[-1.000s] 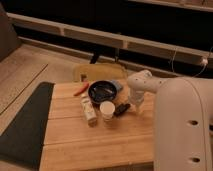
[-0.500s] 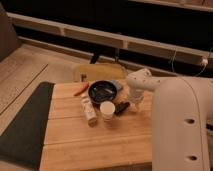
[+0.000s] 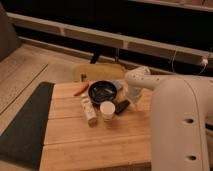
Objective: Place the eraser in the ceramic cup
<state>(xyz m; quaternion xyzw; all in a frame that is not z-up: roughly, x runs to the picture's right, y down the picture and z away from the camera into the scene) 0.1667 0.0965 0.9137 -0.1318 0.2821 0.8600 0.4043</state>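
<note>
Camera view: the two-finger gripper (image 3: pixel 128 100) hangs from the white arm (image 3: pixel 146 79) low over the right side of the pale wooden slatted table (image 3: pixel 90 146), its fingers spread apart and pinching nothing. Just below and left of it the small dark rectangular eraser (image 3: pixel 121 107) lies tilted on the wood, close to the gripper's tip; whether they touch cannot be told. The small white ceramic cup (image 3: pixel 107 109) stands upright just left of the eraser. Behind the cup sits the wide dark blue-black bowl (image 3: pixel 102 93), and to the cup's left lies a longer cream bottle-like object (image 3: pixel 89 110). A slim red object (image 3: pixel 81 90) lies left of the bowl. A dark mat (image 3: pixel 22 125) lies left of the table. Compared with a second ago, the arm has shifted slightly leftward and the eraser slightly toward the back, while the cup and bowl lie where they were.
</note>
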